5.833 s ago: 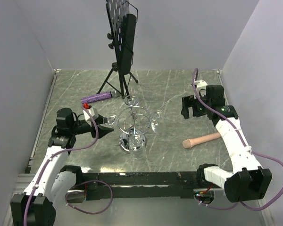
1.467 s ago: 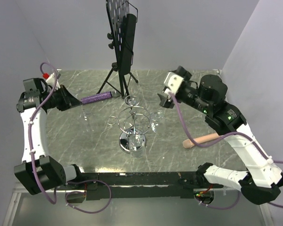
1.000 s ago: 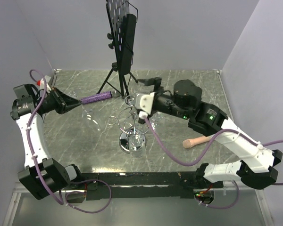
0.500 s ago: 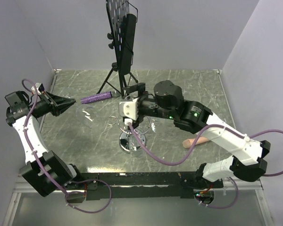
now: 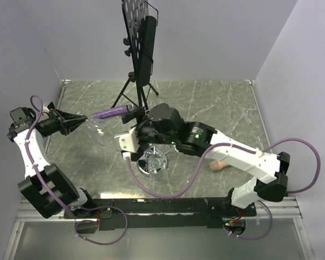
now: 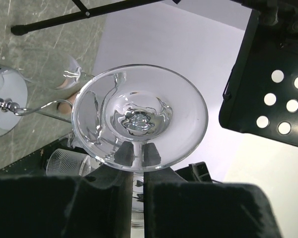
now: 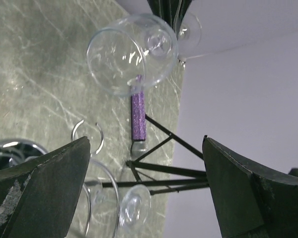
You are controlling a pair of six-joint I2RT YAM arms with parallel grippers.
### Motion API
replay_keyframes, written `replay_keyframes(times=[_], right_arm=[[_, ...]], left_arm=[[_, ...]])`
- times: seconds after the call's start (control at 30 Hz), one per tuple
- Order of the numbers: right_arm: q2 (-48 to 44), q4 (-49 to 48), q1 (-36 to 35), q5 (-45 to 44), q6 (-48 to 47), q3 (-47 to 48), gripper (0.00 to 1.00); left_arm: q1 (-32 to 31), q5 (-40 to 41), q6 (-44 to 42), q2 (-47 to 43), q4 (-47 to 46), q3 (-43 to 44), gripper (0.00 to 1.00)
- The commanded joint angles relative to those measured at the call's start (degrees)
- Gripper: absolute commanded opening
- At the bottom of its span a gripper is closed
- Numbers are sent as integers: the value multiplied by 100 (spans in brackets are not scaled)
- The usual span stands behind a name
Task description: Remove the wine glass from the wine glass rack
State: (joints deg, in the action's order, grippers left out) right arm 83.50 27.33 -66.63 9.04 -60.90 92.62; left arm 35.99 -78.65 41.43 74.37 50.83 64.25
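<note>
Freed: wine glass [image 6: 139, 119], at left of the overhead frame.
Your left pincer [image 6: 136, 154] pinches it by the stem, well apart from the wine glass rack [image 5: 151, 164] at centre, likely to clear its wire loops; right pincer [image 7: 145, 141] hangs spread over the rack.

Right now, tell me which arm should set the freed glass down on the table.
Right. The left gripper is shut on the stem of the glass, holding it off to the side of the rack. The right gripper is open and empty, reaching over the rack for the glass.
</note>
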Motion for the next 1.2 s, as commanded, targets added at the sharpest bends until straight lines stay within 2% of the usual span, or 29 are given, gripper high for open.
replay_keyframes(times=[0.0, 0.1, 0.43, 0.9, 1.17], right_arm=[[113, -782, -157, -192, 9, -95, 100], [288, -659, -184, -113, -53, -16, 100], [842, -1151, -254, -218, -282, 80, 100], [1405, -2443, -324, -421, -194, 143, 100], [1572, -2382, -298, -262, -176, 292, 99]], left_arm=[[40, -230, 295, 8, 393, -184, 1], [49, -125, 296, 34, 559, -299, 1], [66, -36, 102, 43, 955, -325, 1], [58, 43, 58, -107, 1175, -642, 1], [58, 52, 49, -80, 1193, -606, 1]])
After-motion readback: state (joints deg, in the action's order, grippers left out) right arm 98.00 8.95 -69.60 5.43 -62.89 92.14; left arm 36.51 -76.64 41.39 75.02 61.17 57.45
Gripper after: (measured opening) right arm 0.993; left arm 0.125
